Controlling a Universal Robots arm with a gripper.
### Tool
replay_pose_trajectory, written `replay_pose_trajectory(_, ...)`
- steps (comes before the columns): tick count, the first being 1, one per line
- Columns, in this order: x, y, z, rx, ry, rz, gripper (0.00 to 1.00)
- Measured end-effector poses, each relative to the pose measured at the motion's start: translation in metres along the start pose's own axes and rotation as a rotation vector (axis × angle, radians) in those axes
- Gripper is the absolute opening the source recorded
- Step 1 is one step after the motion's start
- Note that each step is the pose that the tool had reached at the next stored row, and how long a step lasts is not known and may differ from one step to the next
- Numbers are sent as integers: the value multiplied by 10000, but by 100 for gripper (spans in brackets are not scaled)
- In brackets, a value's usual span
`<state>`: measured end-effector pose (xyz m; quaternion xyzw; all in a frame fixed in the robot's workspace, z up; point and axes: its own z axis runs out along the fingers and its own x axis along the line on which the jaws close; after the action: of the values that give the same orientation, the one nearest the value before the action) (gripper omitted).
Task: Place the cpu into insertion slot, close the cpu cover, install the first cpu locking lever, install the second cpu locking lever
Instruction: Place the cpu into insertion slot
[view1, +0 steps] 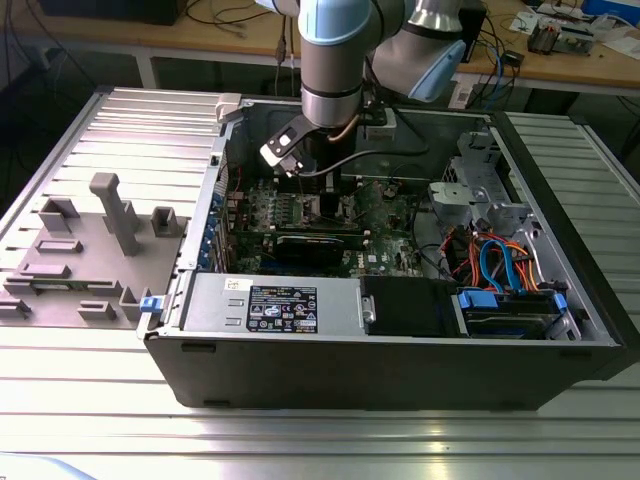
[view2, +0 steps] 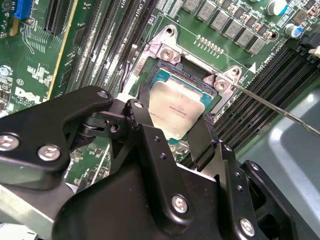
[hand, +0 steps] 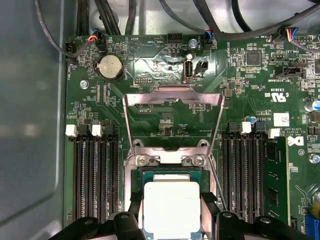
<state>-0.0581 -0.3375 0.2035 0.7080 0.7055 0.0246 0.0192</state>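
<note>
The cpu (view2: 176, 107) (hand: 171, 207), a silver-topped square chip, lies flat over the insertion slot (view2: 172, 70) (hand: 170, 161), level with its silvery rim. My gripper (view2: 172, 125) (hand: 171, 220) (view1: 318, 185) reaches down into the computer case. Its black fingers (view2: 142, 112) press against two opposite edges of the chip. The cpu cover (hand: 150, 97), a thin metal frame, is swung open and stands away from the slot on its hinge side. A thin wire locking lever (view2: 280, 111) (hand: 216, 182) sticks out unlatched beside the slot.
The green motherboard (hand: 250, 80) lies in an open tower case (view1: 400, 340) on a ribbed metal table. Long black memory slots (hand: 95, 180) (hand: 245, 175) flank the socket. Cables and a drive bay (view1: 500, 270) fill the exterior view's right; a grey fixture (view1: 100, 250) stands on its left.
</note>
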Motion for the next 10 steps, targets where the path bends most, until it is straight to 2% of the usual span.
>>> replay_pose_trajectory(10, 3, -5, 47, 4, -1, 0, 54)
